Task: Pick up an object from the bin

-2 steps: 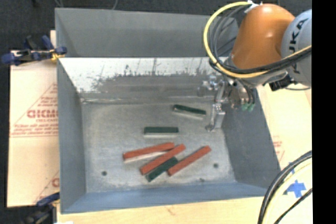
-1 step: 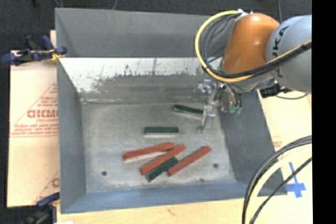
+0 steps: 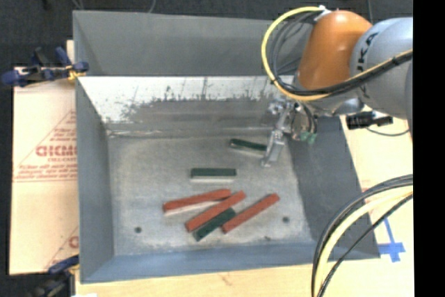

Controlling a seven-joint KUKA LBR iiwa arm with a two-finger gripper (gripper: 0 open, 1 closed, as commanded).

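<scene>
Your grey bin (image 3: 94, 170) holds six flat sticks. The claw (image 3: 271, 149) hangs low near the back wall; you cannot tell whether it is spread or closed. One dark green stick (image 3: 245, 145) lies just at its left. Below-left of the claw lie a second green stick (image 3: 213, 173), then three red sticks (image 3: 250, 213) and a third green stick (image 3: 219, 223), loosely heaped.

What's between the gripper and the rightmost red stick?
Nothing: in the camera view, only bare bin floor separates the gripper from that red stick.
</scene>
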